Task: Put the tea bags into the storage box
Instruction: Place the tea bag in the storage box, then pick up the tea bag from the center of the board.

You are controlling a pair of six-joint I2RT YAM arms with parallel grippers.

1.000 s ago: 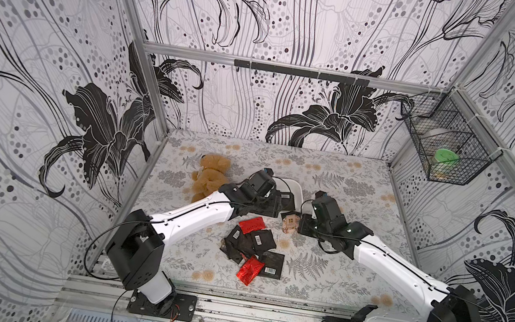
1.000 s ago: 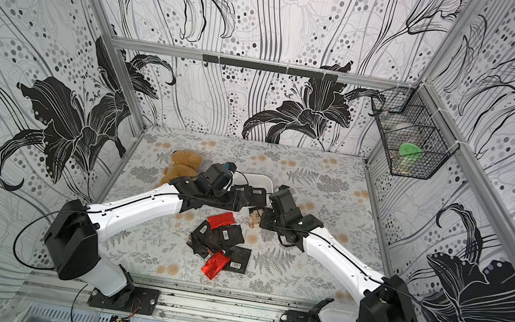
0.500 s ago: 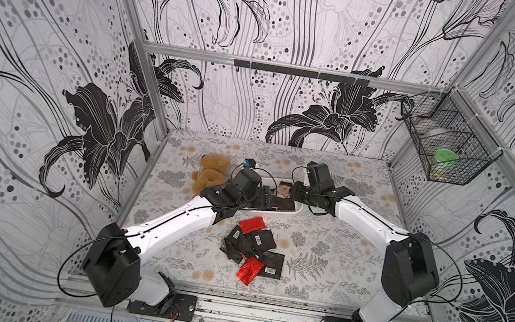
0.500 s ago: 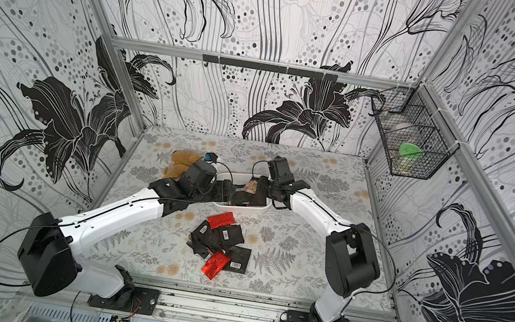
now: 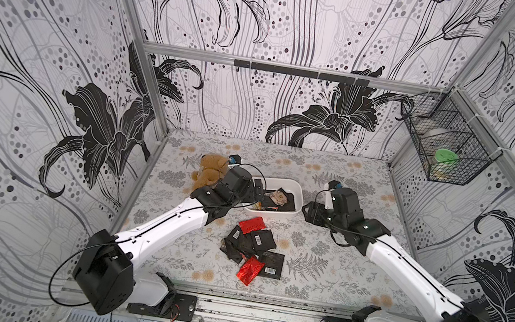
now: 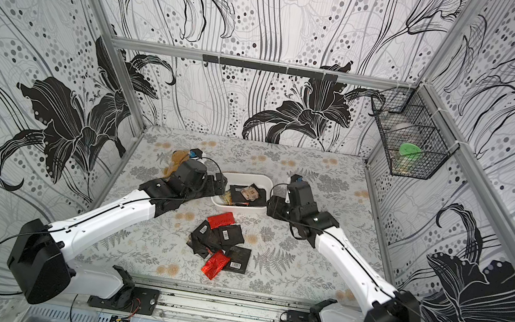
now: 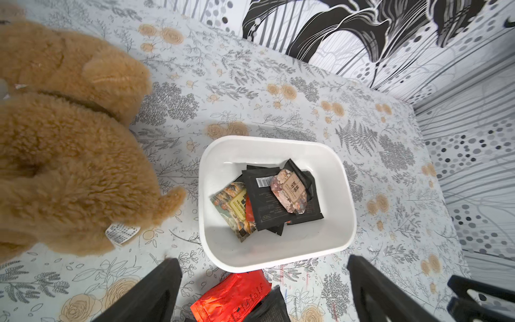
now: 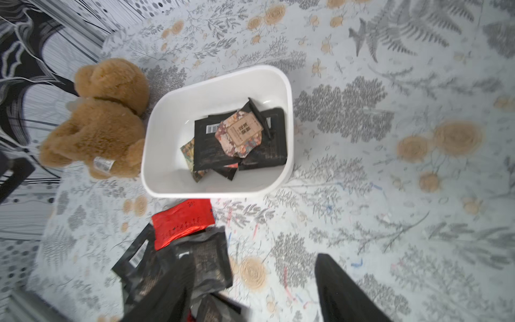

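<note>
The box [image 7: 267, 139], a smooth white plastic tub with rounded corners and low walls, stands near the middle of the bench [image 5: 328, 278], toward its back edge. Flat square tea bags [image 7: 267, 203] lie in it. Most are matt black with a white barcode and one has a printed yellow label. A crinkled, flower-printed tan sachet [image 7: 291, 191] lies on top. The loose sachets [image 5: 251, 248] are heaped between the box and the front edge, black ones and two of shiny red foil; one red sachet lies just beside the box wall. A shaggy brown plush bear [image 7: 69, 145] sits just beside the box, toward the left edge. The left fingers [image 7: 156, 295] are spread wide and empty at the box's left end. The right fingers [image 8: 342, 292] are also spread and empty, off its right end. A second ago the right fingers were clamped on the tan sachet. Since then it has landed in the box and both arms have risen a little.
</note>
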